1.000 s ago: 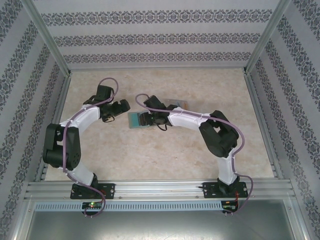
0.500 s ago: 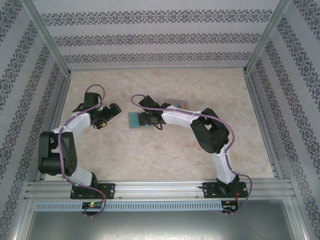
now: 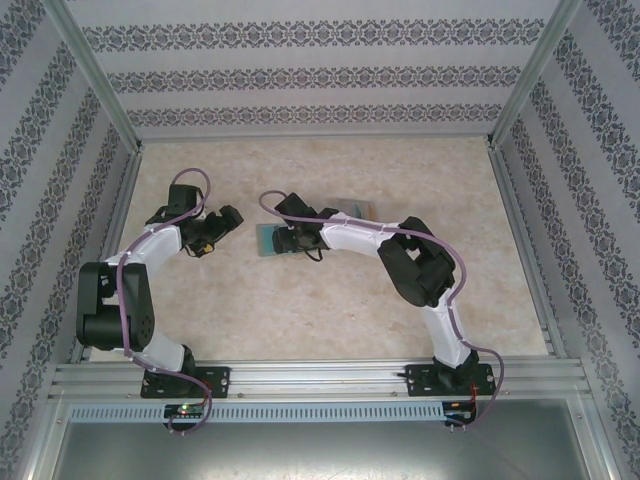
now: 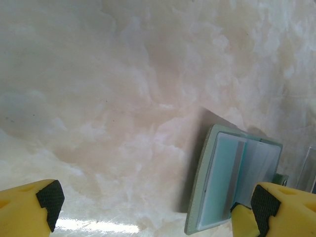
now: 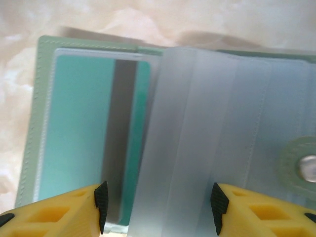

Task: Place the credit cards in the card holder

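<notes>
The grey-green card holder (image 3: 266, 241) lies opened flat on the table. A teal credit card (image 5: 79, 123) with a dark stripe sits inside its left clear pocket. Frosted clear sleeves (image 5: 217, 123) fan over the right half, next to a round snap tab (image 5: 301, 165). My right gripper (image 5: 158, 207) hovers open just above the sleeves; its pads touch nothing. My left gripper (image 4: 155, 200) is wide open over bare table, left of the card holder (image 4: 200, 187) and the teal card (image 4: 222, 175). In the top view the left gripper (image 3: 215, 236) is left of the holder and the right gripper (image 3: 290, 240) is over it.
A clear plastic box (image 3: 350, 206) lies just behind the right forearm, and its edge (image 4: 308, 170) shows at the right of the left wrist view. Patterned walls and metal rails enclose the marbled table (image 3: 330, 310).
The left arm pulled back to the left, away from the card holder. The right gripper shifted slightly left over the holder. Both jaws kept their spread.
</notes>
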`<state>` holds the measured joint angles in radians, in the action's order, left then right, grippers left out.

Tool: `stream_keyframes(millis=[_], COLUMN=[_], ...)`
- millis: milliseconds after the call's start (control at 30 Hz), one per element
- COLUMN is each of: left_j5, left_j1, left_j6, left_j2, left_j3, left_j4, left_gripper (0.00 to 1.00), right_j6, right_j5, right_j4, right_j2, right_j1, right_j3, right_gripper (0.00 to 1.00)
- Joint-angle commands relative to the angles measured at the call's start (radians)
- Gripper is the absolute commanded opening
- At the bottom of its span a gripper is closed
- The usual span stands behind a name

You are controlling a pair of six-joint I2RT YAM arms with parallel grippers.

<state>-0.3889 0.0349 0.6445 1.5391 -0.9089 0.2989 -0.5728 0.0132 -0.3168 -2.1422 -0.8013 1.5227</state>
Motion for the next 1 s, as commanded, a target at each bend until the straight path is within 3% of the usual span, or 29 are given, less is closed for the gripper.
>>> stream_keyframes(millis=[0,633,967], left_j5=[-0.009,0.026,0.03], left_j1=[0.004,0.006,0.008], left_j6=[0.015,0.027,0.029], left_j2=[-0.005,0.023,0.027], left_j3=[0.012,0.033,0.028], left_j4=[-0.031,-0.079,-0.098], left_gripper=[0.99,0.99,0.99], right_j6=[0.024,0.012,0.005], right_j5=[0.081,0.391,0.445], right_j4=[0.025,0.204,0.281], right_j2=[-0.03,-0.122,-0.155], right_j1=[-0.013,0.03,0.056], right_j3=[0.025,0.132,0.173], right_gripper=[0.59,0.59,0.59])
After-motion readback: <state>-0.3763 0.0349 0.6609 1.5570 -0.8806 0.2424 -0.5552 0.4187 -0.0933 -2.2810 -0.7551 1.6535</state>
